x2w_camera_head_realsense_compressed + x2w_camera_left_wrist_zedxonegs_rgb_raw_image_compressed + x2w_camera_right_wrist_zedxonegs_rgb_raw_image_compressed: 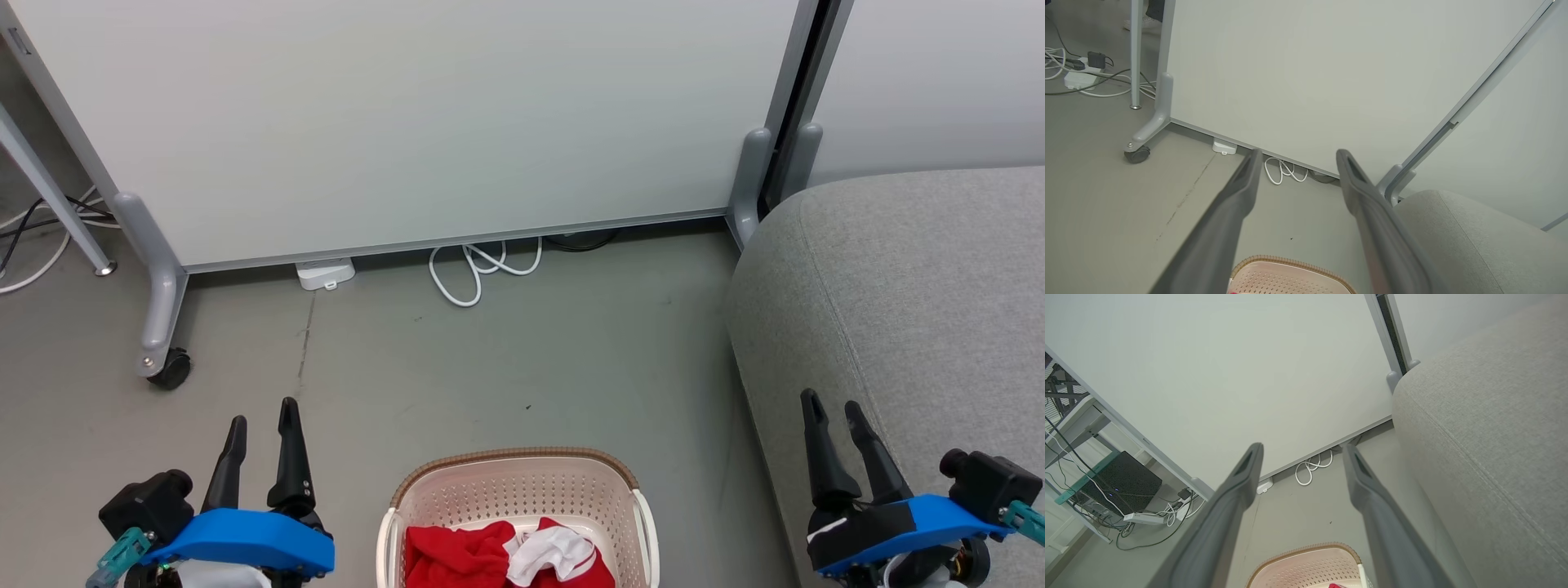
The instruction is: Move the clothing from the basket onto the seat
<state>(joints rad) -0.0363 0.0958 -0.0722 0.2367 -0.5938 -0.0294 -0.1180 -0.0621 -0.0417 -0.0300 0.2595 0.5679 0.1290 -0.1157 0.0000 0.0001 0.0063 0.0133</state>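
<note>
Both finger pairs are spread wide, nothing held: left gripper (262, 412) over bare floor (490, 359) left of the basket (514, 454), right gripper (831, 400) at the left edge of the seat (914, 310). The clothing (457, 555) sits bunched in the basket bottom, between the two. I'd drop one gripper straight down inside the rim, pinch a thick red fold, lift until fabric clears the rim, then swing right. Seat edge is near the basket's right side. Floor left and far is open; partition (408, 122), caster (170, 369) and cable (482, 273) are well apart.
</note>
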